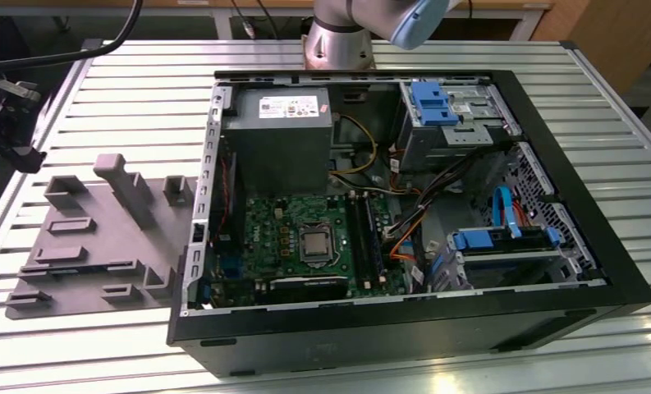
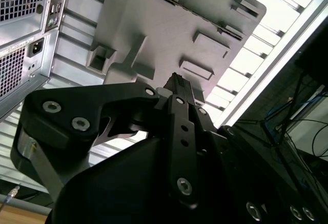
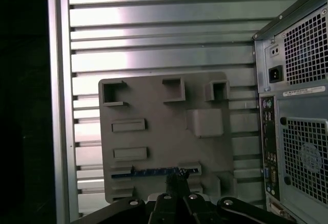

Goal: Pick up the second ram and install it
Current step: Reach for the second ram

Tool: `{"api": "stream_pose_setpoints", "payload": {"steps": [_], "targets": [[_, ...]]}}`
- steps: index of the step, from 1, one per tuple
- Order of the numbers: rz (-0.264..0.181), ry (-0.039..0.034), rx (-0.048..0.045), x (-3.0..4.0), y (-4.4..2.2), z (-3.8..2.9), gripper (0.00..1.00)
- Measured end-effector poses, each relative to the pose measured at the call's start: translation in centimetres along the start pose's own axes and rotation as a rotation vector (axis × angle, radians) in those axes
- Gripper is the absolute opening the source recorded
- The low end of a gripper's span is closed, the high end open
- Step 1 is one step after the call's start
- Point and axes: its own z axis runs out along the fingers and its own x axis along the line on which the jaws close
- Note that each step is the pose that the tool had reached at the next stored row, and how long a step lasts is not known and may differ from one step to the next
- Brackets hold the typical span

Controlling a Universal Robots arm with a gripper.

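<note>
- Well, the claw (image 3: 177, 179) was clenched, its two tips pressed together with nothing between them; in both wrist views it (image 2: 179, 82) pointed at a grey tray (image 3: 164, 126).
- The second ram (image 3: 154, 172), a thin blue-green stick, lay lengthwise in a narrow holder along one edge of that tray, the edge far from its three boxy open holders.
- In the first wrist view the claw's tip lined up with the stick toward its right end, but I could not tell whether it touched.
- In the exterior view the tray (image 1: 95, 238) sat on the slatted metal desk (image 1: 139, 82), just beside the open computer case (image 1: 413, 328), on the exterior view's left.
- The case lay on its side with the green motherboard (image 1: 292, 238) and the grey power-supply box (image 1: 276, 139) facing up.
- The arm's base (image 1: 341, 41) stood on the desk behind the case.
</note>
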Motion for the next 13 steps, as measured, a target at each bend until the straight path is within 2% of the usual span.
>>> {"api": "stream_pose_setpoints", "payload": {"steps": [13], "targets": [[0.0, 0.0, 0.0, 0.5, -0.48, 0.14, 0.11]]}}
